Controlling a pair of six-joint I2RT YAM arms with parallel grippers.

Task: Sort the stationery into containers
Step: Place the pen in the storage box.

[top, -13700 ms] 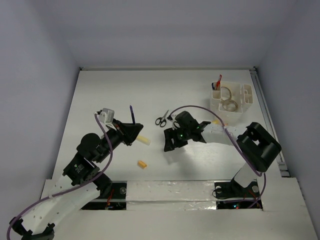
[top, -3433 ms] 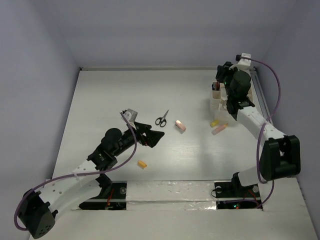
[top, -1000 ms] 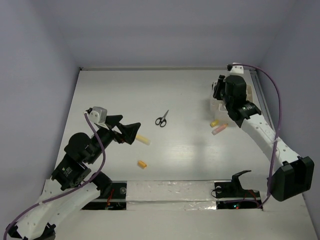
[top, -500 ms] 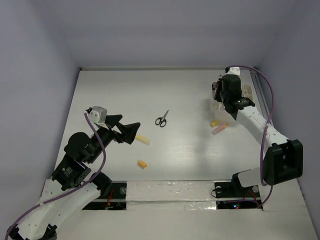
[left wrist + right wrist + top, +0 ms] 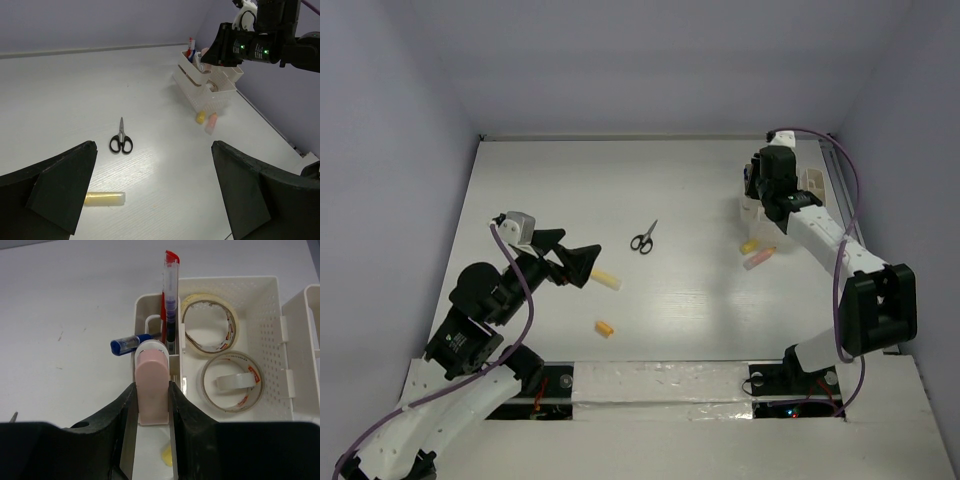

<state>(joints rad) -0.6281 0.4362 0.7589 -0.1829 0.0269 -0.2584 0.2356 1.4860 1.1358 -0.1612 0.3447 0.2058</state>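
One white table (image 5: 680,180) fills the middle of the overhead view, with both arms rising from its lower edge. At the left of that view the left gripper (image 5: 154,165) hangs above the table with its jaws spread wide and nothing between them. At the upper right, the right gripper (image 5: 151,407) is over the white organiser (image 5: 265,315), its jaws clamped on a pink eraser block (image 5: 151,375). In the right wrist view the block stands upright in the lower centre, gripped on both sides, at the organiser's narrow left-hand compartment. The organiser's large compartment, to the right of the block in this view, holds a beige tape roll (image 5: 209,324) with a clear tape roll (image 5: 231,381) below it. Small scissors (image 5: 643,238) lie near the centre of the overhead view, well apart from both grippers. A red pen (image 5: 170,295) stands in the narrow compartment just above the pink block, and a blue pen (image 5: 127,344) pokes out to the block's upper left. A long yellow block (image 5: 607,279) lies just right of the left gripper in the overhead view, with a small orange block (image 5: 605,328) below it. Beside the organiser's lower left lie a small yellow piece (image 5: 749,245) and a pink piece (image 5: 760,258).
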